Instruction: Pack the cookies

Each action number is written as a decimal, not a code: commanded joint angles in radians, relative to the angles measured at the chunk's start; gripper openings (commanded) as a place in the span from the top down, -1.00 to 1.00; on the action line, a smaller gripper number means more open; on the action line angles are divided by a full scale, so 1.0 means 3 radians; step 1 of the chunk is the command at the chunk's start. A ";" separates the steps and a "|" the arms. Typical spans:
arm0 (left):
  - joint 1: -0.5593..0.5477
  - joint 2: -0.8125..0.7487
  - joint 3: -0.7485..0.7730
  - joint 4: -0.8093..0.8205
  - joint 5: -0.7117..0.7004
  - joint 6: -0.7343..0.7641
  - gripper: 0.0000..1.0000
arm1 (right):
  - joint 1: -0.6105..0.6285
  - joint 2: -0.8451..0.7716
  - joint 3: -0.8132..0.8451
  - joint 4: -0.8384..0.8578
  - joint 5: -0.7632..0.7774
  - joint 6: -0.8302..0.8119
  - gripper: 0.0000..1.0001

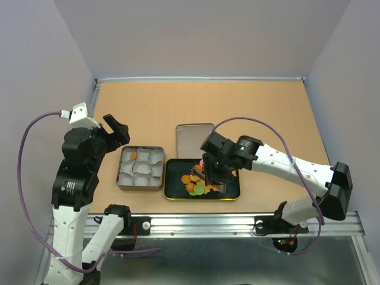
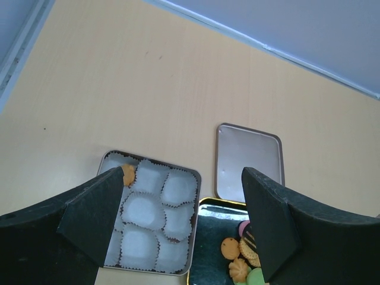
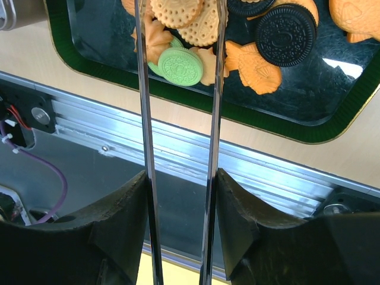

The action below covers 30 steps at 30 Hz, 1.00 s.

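Left claw is hanging released, its two fingers standing wide apart with nothing between them. It is hovering above and just left of the tin, clear of it, with the forearm raised steeply from its base and the wrist tipping forward and down, so its camera is looking over the tin toward the far side of the table.

The tin is sitting lined with white paper cups. Only one orange biscuit is showing, in the far-left corner cup; the other cups in view are looking bare. Judgement: packing is only just beginning, with nearly all of it left to do.

The lid is lying flat on the table, just behind the tray and off to the right of the tin.

The cookies are lying in a loose heap in the green-rimmed tray, which is sitting just right of the tin, the two nearly touching. The right wrist view is showing a green cookie, a black cookie, an orange fish cookie and several tan and orange rounds, some overlapping.

Right claw is reaching in from the right, the arm stretching low across the table and the wrist bending down over the heap. Its long thin blades are standing partly apart and flanking a tan round cookie at the top edge of the wrist view. The tips are running out of frame, so I cannot tell whether it is clenching that cookie or only straddling it.
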State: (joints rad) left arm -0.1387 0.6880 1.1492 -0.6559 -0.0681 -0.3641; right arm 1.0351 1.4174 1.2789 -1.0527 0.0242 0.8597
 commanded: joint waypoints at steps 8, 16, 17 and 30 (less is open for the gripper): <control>-0.0024 -0.0069 -0.0062 0.0095 -0.0070 0.0073 -0.84 | 0.0001 0.0113 0.0083 0.0124 -0.0030 -0.0074 0.00; -0.0044 -0.0059 -0.0057 0.0100 -0.0090 0.0089 -0.84 | 0.0001 0.0123 0.0129 0.0093 0.0047 -0.0074 0.14; -0.0044 -0.0059 -0.0057 0.0100 -0.0095 0.0084 -0.84 | 0.0001 0.0123 0.0134 0.0088 0.0052 -0.0074 0.14; -0.0049 -0.0054 -0.0026 0.0095 -0.0131 0.0099 -0.85 | 0.0001 0.0296 0.0706 -0.0367 0.0420 -0.0242 0.20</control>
State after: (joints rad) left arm -0.1497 0.6765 1.1370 -0.6563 -0.0910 -0.3496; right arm 1.0351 1.4979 1.3724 -1.1038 0.0742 0.8204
